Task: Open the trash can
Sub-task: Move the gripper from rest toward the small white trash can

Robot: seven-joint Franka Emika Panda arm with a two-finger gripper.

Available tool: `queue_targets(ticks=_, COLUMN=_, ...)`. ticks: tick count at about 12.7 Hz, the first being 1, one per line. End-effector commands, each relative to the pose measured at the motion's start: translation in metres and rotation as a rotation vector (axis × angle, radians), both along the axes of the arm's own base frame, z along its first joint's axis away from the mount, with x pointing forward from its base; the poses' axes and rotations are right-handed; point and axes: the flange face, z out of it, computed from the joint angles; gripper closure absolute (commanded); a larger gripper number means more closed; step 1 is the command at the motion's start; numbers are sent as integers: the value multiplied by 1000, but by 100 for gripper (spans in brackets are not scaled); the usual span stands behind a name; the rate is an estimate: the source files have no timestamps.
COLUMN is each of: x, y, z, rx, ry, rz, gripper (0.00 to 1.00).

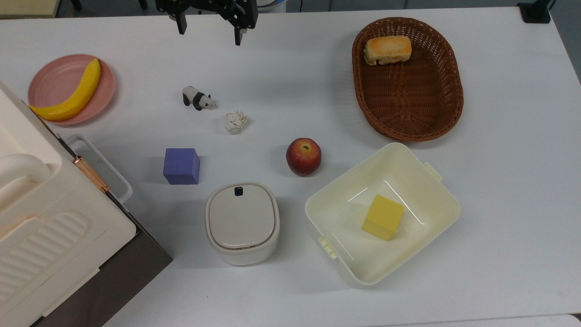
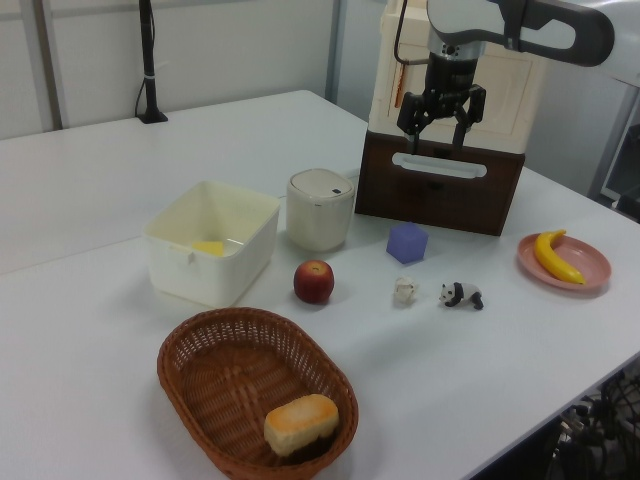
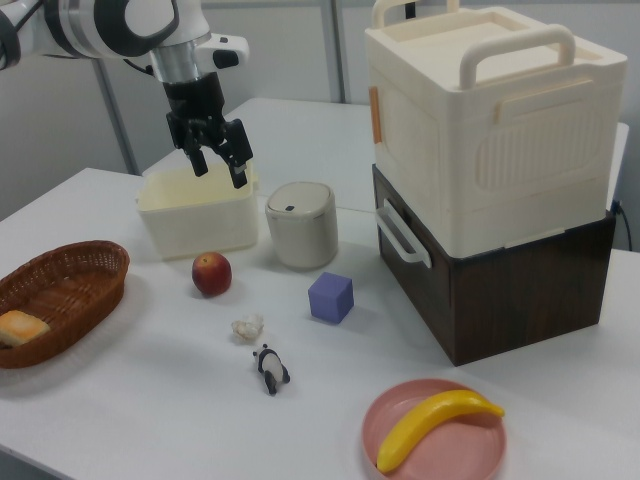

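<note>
**Lid shut, tool high and apart**

Trash can (image 1: 242,223) upright on the worktop (image 1: 499,181), lid flat and closed, dark button (image 1: 238,191) at the lid edge toward the top view's top; flanked in the top view by a purple cube (image 1: 181,166) up-left, an apple (image 1: 303,156) up-right, and a cream tub (image 1: 382,213) holding a yellow block (image 1: 382,217) to the right; near the can on the top view's left, a big cream box (image 1: 41,218) on a dark base. Farther off: panda (image 1: 198,98), paper ball (image 1: 235,122), banana (image 1: 72,94) on a pink plate (image 1: 50,79), basket (image 1: 407,79) with bread (image 1: 387,50).

Tool (image 1: 209,32) raised well above the worktop, far from the can, fingers spread with nothing between.

Best approach, judged from here: travel over the can, staying above apple and cube; close the fingers or lead with one tip; centre on the button; press straight down, gently, likely a spring latch; avoid pushing sideways, since a light can may slide or tip; lift clear at once so the lid can swing.
</note>
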Motion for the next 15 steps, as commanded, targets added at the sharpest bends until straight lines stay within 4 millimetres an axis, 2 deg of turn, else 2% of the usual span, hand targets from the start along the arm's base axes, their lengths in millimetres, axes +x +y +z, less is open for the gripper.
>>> queue_targets(ticks=1, x=-10, y=-1, z=4, rx=4, ry=10, rz=65, gripper=0)
queue_targets(ticks=10, x=-4, y=-4, z=0, rx=12, ry=-15, rz=60, gripper=0)
queue_targets(ticks=11, x=-2, y=-4, z=-1, rx=17, ry=-27, rz=57, gripper=58)
queue_targets(ticks=12, x=6, y=-5, z=-4, rx=31, ry=-78, rz=62, gripper=100)
queue_targets(ticks=15, x=10, y=-2, z=-13, rx=25, ry=-101, rz=68, gripper=100)
